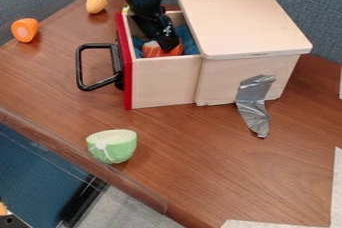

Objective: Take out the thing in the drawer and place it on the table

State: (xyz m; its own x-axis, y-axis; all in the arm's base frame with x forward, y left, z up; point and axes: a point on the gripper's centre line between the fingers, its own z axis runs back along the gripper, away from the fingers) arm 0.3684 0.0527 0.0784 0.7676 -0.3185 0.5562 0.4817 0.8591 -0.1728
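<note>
We've got one box, one drawer, one handle, one tape strip, three toy foods, one orange-and-white object!

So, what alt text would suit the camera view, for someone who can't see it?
A black robot gripper is down in the open drawer of a wooden box, at an orange-and-white thing with blue material around it. On the brown table, a green toy sits nearer the camera; an orange toy and a yellow toy lie at upper left.
</note>
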